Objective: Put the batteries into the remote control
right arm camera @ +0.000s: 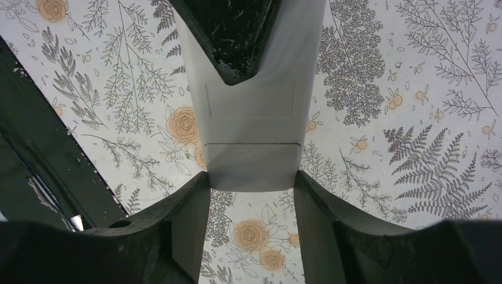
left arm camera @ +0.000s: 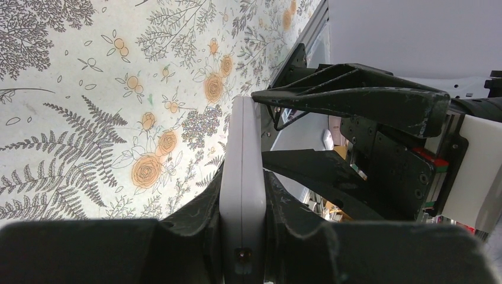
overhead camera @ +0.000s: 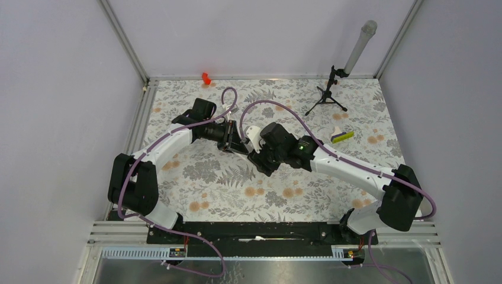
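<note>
My left gripper (left arm camera: 243,183) is shut on the remote control (left arm camera: 241,154), a slim white handset seen edge-on between its fingers and held above the floral mat. In the right wrist view the remote control's plain white back (right arm camera: 251,118) shows a battery-cover outline, with a left finger (right arm camera: 231,35) across its far part. My right gripper (right arm camera: 251,183) has its two fingertips pressed on the long edges of the remote's near end. In the top view both grippers, left (overhead camera: 235,137) and right (overhead camera: 246,145), meet at mid-table. The batteries are out of view.
A yellow-green bar (overhead camera: 342,136) and a small white piece (overhead camera: 336,129) lie at the right of the mat. A small black tripod (overhead camera: 326,96) with a grey tube (overhead camera: 360,46) stands at the back right. A red plastic piece (overhead camera: 206,77) sits at the back edge.
</note>
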